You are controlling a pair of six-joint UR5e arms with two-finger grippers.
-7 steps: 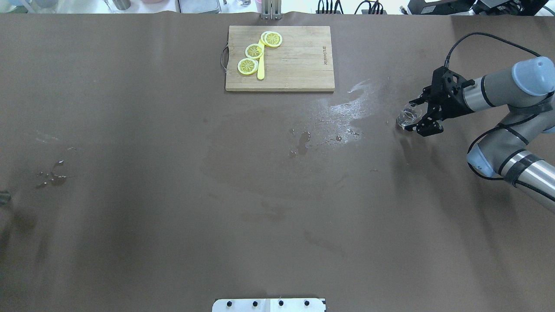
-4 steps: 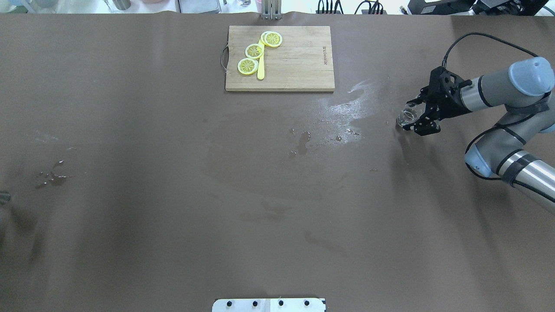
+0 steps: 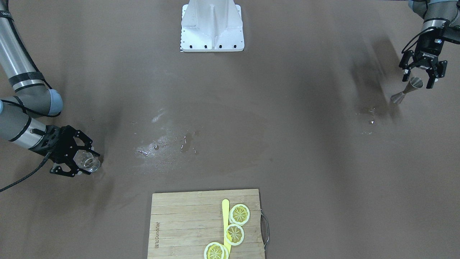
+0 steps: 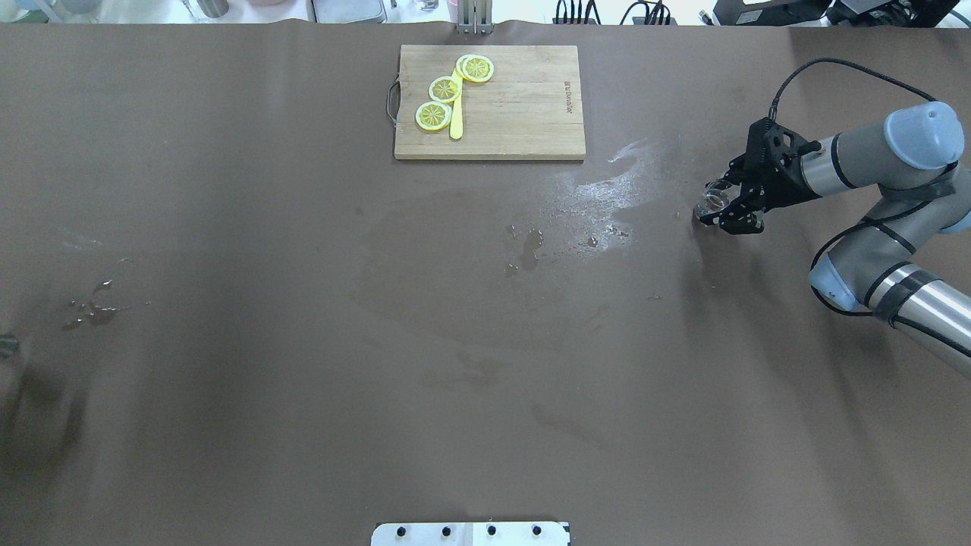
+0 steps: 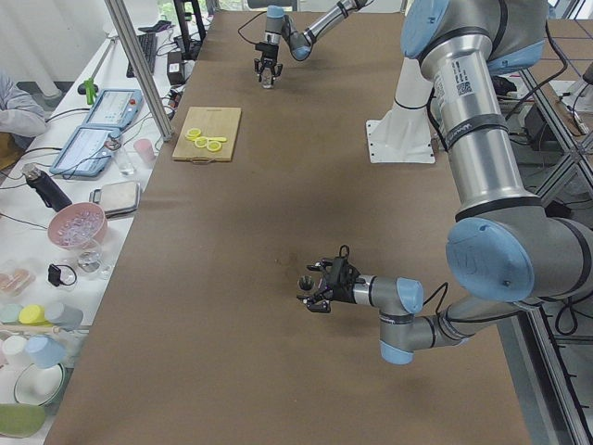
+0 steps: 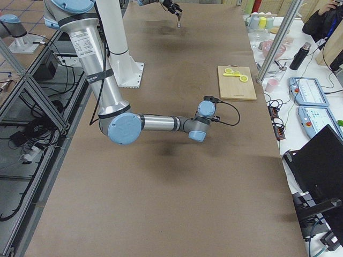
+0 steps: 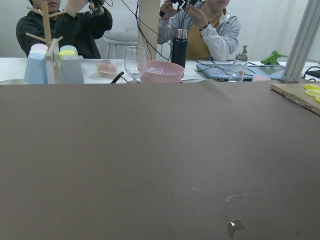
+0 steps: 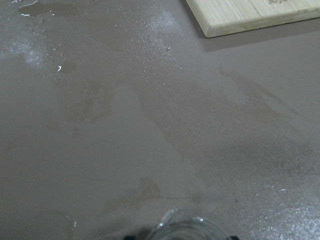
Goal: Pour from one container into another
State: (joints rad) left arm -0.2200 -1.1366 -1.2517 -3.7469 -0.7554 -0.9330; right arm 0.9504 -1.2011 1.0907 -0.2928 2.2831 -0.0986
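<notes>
**Front-facing view:** a brown table (image 3: 287, 162). At the view's left edge the right gripper (image 3: 86, 162) lies low, with its fingers spread wide. A small clear glass cup (image 3: 90, 165) stands on the table between the fingertips. At the far right of the view the left gripper (image 3: 418, 81) points down, its fingers apart on either side of the top cone of a silver hourglass jigger (image 3: 405, 92), which stands on the table. A wooden cutting board (image 3: 179, 223) with lemon slices (image 3: 239, 214) sits at the bottom. A wet patch (image 3: 158, 147) shines near the middle.

**Overhead view:** the right arm comes in from the right. The glass cup sits at its open fingertips, just right of the wet patch and well apart from the cutting board. The jigger shows only as a grey sliver at the left edge.

**Left side view:** the near arm's gripper is held low, with its fingers open around the upright jigger.

**Right side view:** the near arm's wrist hides its gripper and the cup.

**Left wrist view:** bare table with a small puddle (image 7: 235, 227). Beyond it is a bench with a pink bowl (image 7: 161, 71) and a wine glass (image 7: 134, 61), and two seated people.

**Right wrist view:** the cup's rim sits at the bottom centre. A dark fingertip stands off to each side, with a gap between it and the glass. A corner of the cutting board shows at the top right.
</notes>
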